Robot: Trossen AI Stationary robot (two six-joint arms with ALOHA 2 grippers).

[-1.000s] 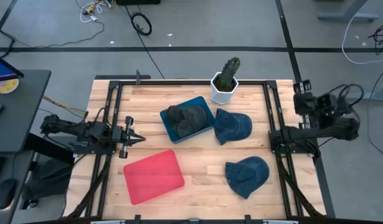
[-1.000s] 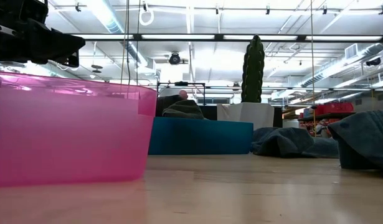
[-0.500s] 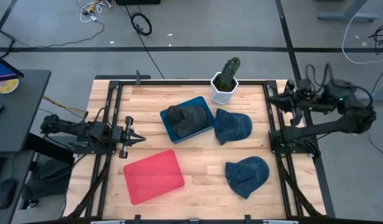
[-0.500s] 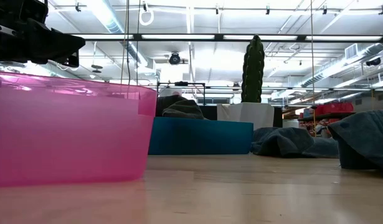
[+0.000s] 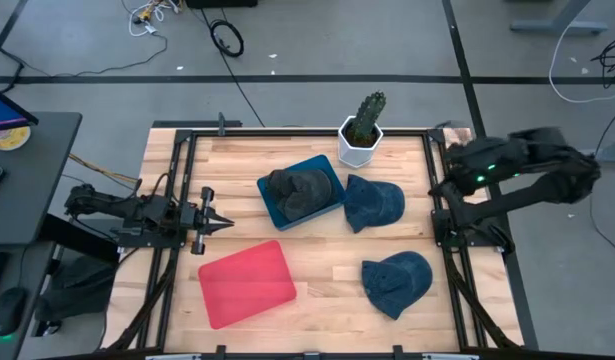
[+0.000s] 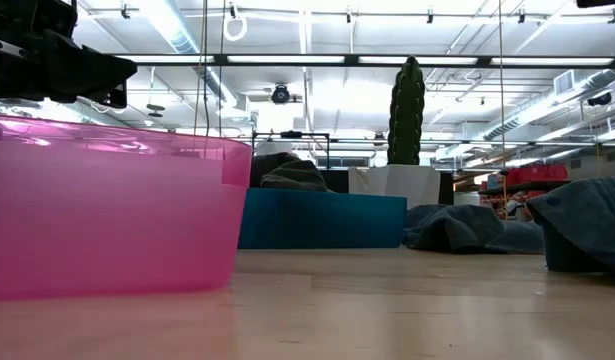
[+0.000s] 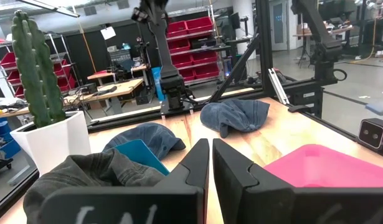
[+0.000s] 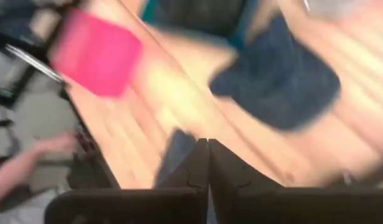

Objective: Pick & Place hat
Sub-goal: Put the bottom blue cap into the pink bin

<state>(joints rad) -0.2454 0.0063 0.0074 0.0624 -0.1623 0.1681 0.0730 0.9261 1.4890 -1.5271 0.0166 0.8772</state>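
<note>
The wooden counter (image 5: 317,260) carries everything within reach of both arms, which suggests a sorting layout: the pink tray (image 5: 246,283) lies bare just ahead of the left claw (image 5: 209,221), likely as the drop place, while the blue tray (image 5: 302,190), farther ahead of that claw, already holds a dark grey hat (image 5: 295,190). Two blue denim hats remain loose on the wood: one hat (image 5: 373,203) touches the blue tray's far side, between it and the right claw (image 5: 449,160), and the other hat (image 5: 397,283) sits well apart, nearer the counter's front edge. The potted cactus (image 5: 362,130) stands beyond the blue tray, out of the working lane. The left claw waits at the counter's left rail with fingers pressed together. The right claw, at the right rail near the back corner, also shows fingers pressed together in its wrist view, gripping nothing. That wrist view is smeared, so the hats there are mere blue patches; the low view hides the pink tray's inside behind its wall.
</note>
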